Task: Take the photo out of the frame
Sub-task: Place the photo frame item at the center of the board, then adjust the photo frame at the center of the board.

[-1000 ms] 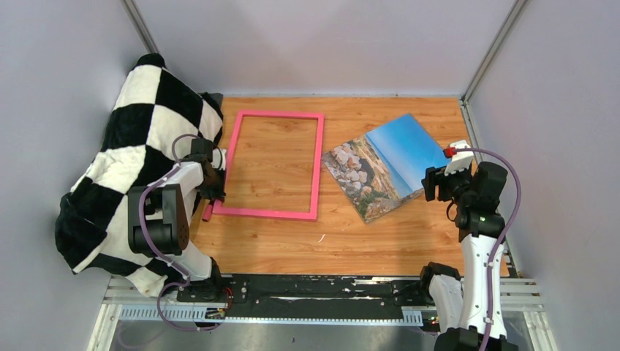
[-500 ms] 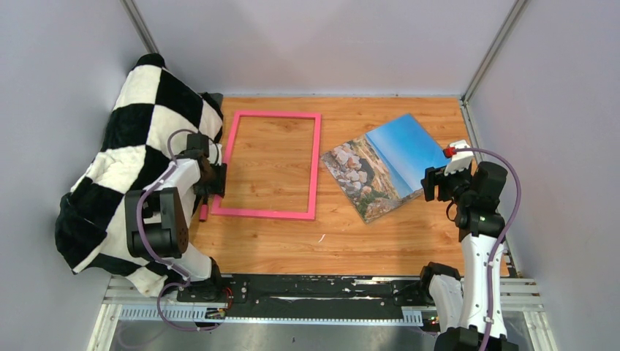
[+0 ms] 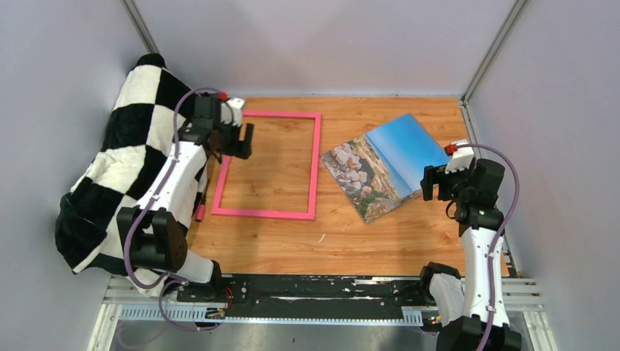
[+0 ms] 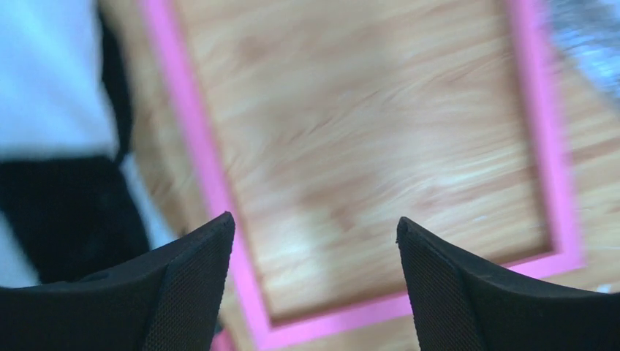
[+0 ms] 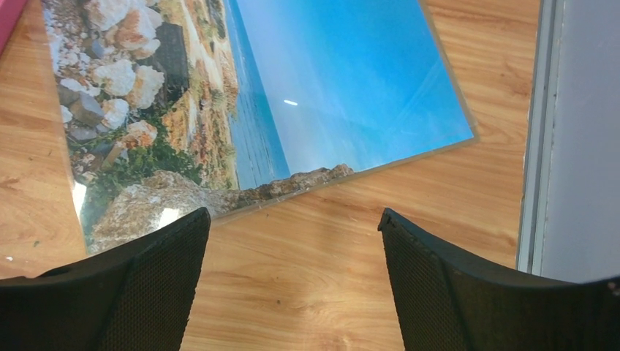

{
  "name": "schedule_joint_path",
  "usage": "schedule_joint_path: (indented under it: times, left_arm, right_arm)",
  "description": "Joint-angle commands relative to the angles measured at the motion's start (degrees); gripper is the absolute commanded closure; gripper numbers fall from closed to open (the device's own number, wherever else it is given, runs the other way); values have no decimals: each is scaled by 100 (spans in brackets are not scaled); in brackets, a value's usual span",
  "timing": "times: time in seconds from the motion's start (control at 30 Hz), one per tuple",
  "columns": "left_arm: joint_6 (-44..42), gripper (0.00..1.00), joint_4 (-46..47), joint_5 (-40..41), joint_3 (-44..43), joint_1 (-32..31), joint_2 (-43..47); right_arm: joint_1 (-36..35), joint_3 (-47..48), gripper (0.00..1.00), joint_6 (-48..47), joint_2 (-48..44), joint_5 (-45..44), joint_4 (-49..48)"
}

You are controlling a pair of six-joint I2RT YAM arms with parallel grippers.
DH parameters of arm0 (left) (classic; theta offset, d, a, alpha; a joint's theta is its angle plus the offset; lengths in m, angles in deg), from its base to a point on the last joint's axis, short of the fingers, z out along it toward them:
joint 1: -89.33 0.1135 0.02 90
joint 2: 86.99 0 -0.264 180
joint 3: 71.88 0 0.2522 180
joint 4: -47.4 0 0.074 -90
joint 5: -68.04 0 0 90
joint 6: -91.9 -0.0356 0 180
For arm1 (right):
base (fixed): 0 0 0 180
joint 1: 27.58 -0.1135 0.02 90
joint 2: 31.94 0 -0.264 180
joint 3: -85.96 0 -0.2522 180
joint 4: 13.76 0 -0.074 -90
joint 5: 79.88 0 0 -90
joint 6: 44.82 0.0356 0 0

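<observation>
The frame [image 3: 316,164], a narrow pink border, lies flat on the wooden table left of centre, and bare wood shows through it. The photo [image 3: 387,164] of sky, sea and rocks lies flat to its right, outside the frame. My left gripper [image 3: 245,141] hovers open over the frame's far left corner with nothing between its fingers. The blurred left wrist view shows the frame [image 4: 197,146] below my left gripper [image 4: 314,227]. My right gripper [image 3: 429,183] stands open just off the photo's near right edge. In the right wrist view the photo [image 5: 292,95] lies ahead of my right gripper [image 5: 292,216].
A black-and-white checkered blanket [image 3: 139,146] is heaped along the left wall under my left arm. A small pink piece [image 3: 199,212] lies by the frame's near left corner. Grey walls close in the table, with a metal rail [image 5: 537,146] at the right edge.
My left gripper has opened, let go of the frame's left edge, and swung up and away toward the frame's far left corner. The frame shifted slightly left. The right gripper opened a little wider.
</observation>
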Motion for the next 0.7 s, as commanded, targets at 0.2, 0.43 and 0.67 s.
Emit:
schedule_joint_path:
  times: [0.2, 0.43, 0.67]
  left_arm:
    - [-356, 0, 312, -955, -2357, -2112, -1792]
    - [-428, 0, 354, -1451, -4129, -2736, -3674]
    - [50, 0, 375, -1798, -5303, -2944, -5022]
  right_arm:
    - [23, 24, 0, 290, 395, -894, -30]
    - [145, 68, 0, 539, 918, -1104, -28]
    - [203, 51, 0, 611, 1067, -1010, -44]
